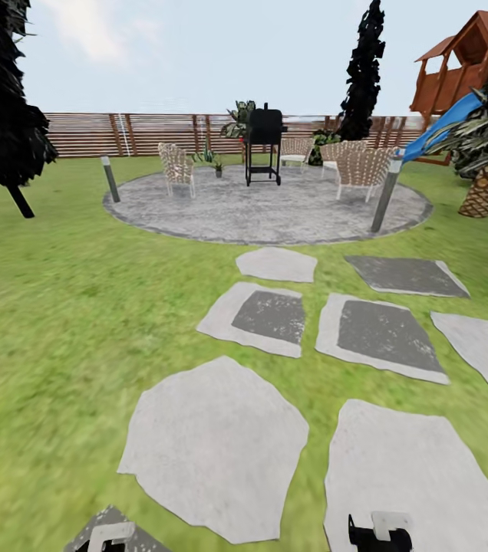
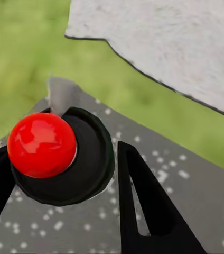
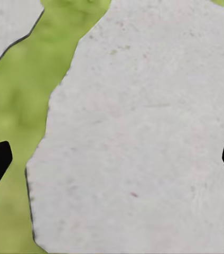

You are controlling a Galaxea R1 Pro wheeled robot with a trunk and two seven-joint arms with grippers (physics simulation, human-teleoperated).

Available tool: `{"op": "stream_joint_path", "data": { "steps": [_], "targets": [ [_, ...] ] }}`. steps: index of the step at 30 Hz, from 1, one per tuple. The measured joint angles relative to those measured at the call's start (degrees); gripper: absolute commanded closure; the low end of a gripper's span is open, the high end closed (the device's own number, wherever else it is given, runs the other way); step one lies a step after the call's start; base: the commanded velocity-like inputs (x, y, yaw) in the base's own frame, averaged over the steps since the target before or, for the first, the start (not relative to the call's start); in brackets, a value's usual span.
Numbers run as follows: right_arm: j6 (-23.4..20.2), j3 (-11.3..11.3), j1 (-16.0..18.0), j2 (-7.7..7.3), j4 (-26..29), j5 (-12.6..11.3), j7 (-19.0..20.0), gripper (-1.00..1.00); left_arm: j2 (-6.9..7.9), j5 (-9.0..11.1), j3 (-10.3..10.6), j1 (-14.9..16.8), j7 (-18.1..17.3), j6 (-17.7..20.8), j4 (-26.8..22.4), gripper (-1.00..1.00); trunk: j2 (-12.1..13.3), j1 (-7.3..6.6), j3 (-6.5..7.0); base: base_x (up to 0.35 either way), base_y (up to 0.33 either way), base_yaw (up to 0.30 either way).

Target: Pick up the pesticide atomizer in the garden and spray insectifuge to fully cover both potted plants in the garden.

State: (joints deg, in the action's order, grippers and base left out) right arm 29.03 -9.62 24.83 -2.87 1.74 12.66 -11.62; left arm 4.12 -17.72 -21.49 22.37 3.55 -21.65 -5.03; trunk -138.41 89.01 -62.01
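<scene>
In the left wrist view the pesticide atomizer (image 2: 42,144) is seen from above as a red knob on a round black body. It sits between the two black fingers of my left gripper (image 2: 62,151), which is shut on it over a dark speckled slab. The left gripper (image 1: 110,537) peeks in at the bottom of the head view. My right gripper (image 3: 112,159) is open and holds nothing, hanging over a pale stepping slab (image 3: 143,132); it also shows low in the head view (image 1: 382,533). A small potted plant (image 1: 217,165) stands far off on the round patio, between a chair and the grill.
Grey stepping slabs (image 1: 217,445) lead over the lawn to the gravelly patio (image 1: 275,207). On it stand a black grill (image 1: 265,142), wicker chairs (image 1: 363,170) and two bollard lamps (image 1: 387,195). A slatted fence (image 1: 90,134), dark trees, a palm and a play tower with a blue slide border the garden.
</scene>
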Motion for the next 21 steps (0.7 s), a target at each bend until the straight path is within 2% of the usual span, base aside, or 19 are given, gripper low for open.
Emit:
{"op": "stream_joint_path", "data": {
  "steps": [21],
  "targets": [
    [0.0, 0.0, 0.0, 0.06, 0.0, 0.0, 0.0, -1.0, 0.0, -0.04, 0.03, 0.0, 0.0, 0.0, -0.06, 1.0, 0.0, 0.0, 0.0, 0.338, 0.0, 0.0]
  ]
}}
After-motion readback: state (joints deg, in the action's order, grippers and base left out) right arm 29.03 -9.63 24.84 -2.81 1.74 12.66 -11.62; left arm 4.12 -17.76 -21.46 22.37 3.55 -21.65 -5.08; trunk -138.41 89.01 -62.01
